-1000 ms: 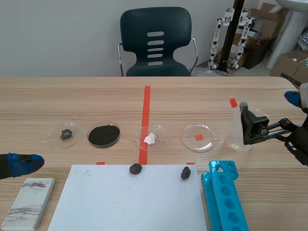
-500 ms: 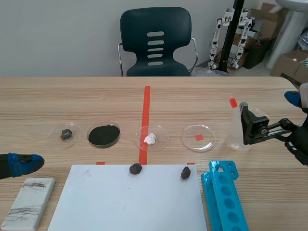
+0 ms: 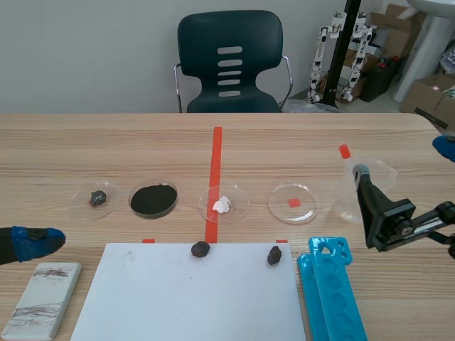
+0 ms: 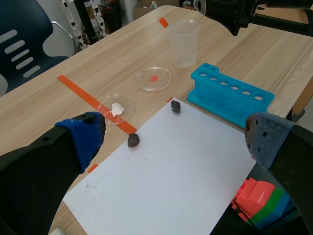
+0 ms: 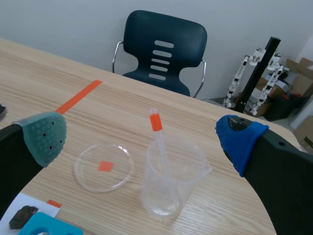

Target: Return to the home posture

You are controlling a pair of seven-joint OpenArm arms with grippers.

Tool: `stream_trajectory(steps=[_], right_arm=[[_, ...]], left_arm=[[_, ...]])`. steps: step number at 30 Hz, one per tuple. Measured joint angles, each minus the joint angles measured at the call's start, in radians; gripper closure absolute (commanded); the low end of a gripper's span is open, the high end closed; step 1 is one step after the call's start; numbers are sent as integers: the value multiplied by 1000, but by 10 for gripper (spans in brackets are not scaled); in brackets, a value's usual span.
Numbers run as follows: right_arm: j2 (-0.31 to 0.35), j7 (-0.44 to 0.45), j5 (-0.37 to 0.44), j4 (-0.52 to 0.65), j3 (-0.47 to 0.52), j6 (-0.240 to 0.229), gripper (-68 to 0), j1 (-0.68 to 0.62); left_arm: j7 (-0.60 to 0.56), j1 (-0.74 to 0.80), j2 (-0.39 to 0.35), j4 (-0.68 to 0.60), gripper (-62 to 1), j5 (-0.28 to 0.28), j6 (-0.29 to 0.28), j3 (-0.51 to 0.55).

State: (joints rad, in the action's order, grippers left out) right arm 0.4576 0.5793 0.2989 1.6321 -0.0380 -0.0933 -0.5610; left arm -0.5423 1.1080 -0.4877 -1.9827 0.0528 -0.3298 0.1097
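My left gripper hangs low at the table's left edge, open and empty; in the left wrist view its fingertips stand wide apart above the white sheet. My right arm comes in from the right, just in front of the clear beaker. Of its gripper, the scene view shows both fingers, the blue fingertip at the edge. In the right wrist view the right gripper is open, with the beaker and its red-capped pipette on the table below the gap, untouched.
Several petri dishes stand in a row: dark stone, black powder, white lump, red square. Two dark stones lie on the white sheet's far edge. A blue tube rack and a grey block flank it.
My right arm has pulled back toward the robot and lower, away from the beaker. The left arm and all the objects have stayed put.
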Motion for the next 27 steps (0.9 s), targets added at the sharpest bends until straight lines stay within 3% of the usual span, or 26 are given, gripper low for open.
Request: stream_trajectory(steps=[3,10,17,27], right_arm=[[14,0,2,93,17,-3,-647,-127],[131,28,1,265,17,-7,-647,-391],[141,228,-97,272,76,-95,-647,-587],[113,356,-146,269,148,-117,-647,-748]], left_arm=[[0,0,0,0,-598,0,0,0],[-1,0,0,0,-598,0,0,0],[0,0,0,0,-598,0,0,0],[0,0,0,0,-598,0,0,0]])
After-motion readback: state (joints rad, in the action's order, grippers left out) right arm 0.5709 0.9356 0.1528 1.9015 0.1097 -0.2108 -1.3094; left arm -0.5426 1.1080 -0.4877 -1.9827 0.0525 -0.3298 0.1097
